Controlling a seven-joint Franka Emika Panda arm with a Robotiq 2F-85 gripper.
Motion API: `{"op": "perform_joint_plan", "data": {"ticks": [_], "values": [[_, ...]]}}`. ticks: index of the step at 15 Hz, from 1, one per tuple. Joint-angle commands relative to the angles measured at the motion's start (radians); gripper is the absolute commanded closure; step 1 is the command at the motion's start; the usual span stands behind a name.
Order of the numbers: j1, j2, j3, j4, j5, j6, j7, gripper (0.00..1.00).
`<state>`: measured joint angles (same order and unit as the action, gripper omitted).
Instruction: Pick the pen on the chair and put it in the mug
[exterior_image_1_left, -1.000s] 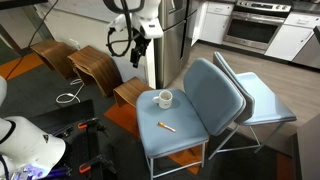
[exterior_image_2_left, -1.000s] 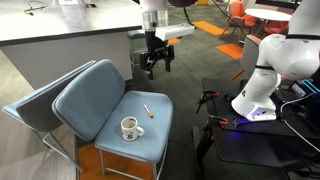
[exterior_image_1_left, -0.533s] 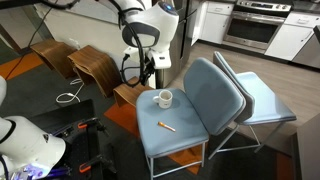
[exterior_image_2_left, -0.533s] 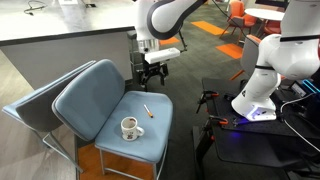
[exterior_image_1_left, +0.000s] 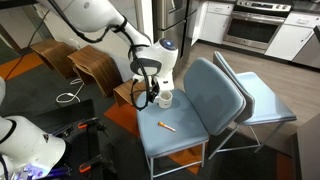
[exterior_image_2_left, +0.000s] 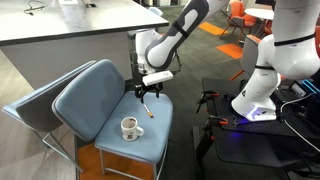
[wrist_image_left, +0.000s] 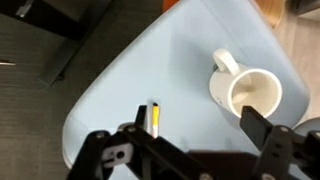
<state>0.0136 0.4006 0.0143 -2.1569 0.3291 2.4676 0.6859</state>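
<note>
On the seat of the light blue chair (exterior_image_1_left: 192, 142), in an exterior view, the pen (exterior_image_1_left: 166, 126) lay flat towards the near edge. It was well apart from the mug (exterior_image_1_left: 166, 98), which stood upright farther back by the seat's left edge. The gripper (exterior_image_1_left: 146, 98) hung low at that left edge, just beside the mug and partly in front of it. From here I could not tell how its jaws stood. Bent wooden stools (exterior_image_1_left: 92, 68) stood to the left, and a paler chair (exterior_image_1_left: 262, 100) sat close behind the blue one on the right.

In an exterior view from across the scene, the gripper (exterior_image_2_left: 145, 93) pointed down over the far right part of the chair (exterior_image_2_left: 95, 100). Its tip was close above the pen (exterior_image_2_left: 147, 110). The mug (exterior_image_2_left: 129, 127) stood nearer, in the middle of the seat.

In the wrist view, the gripper (wrist_image_left: 180, 150) had its jaws spread wide and held nothing. The pen (wrist_image_left: 154, 118) lay on the chair (wrist_image_left: 130, 70) between them, nearer the left jaw, with its near end hidden behind the gripper body. The mug (wrist_image_left: 250, 92) stood to the right, handle turned away, just beyond the right jaw.
</note>
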Motion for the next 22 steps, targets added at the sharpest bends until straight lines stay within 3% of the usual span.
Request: {"op": "perform_joint_plan", "data": {"ticks": [1, 7, 11, 14, 18, 22], "values": [[0.0, 0.075, -0.015, 0.014, 0.063, 0.089, -0.071, 0.0], [-0.031, 0.269, 0.024, 0.077, 0.184, 0.223, -0.189, 0.07], [-0.037, 0.35, -0.019, 0.164, 0.153, 0.173, -0.173, 0.11], [-0.059, 0.387, -0.033, 0.229, 0.142, 0.133, -0.18, 0.24], [-0.073, 0.419, -0.028, 0.294, 0.149, 0.072, -0.188, 0.23], [-0.059, 0.471, 0.023, 0.254, 0.198, 0.119, -0.188, 0.19]]}}
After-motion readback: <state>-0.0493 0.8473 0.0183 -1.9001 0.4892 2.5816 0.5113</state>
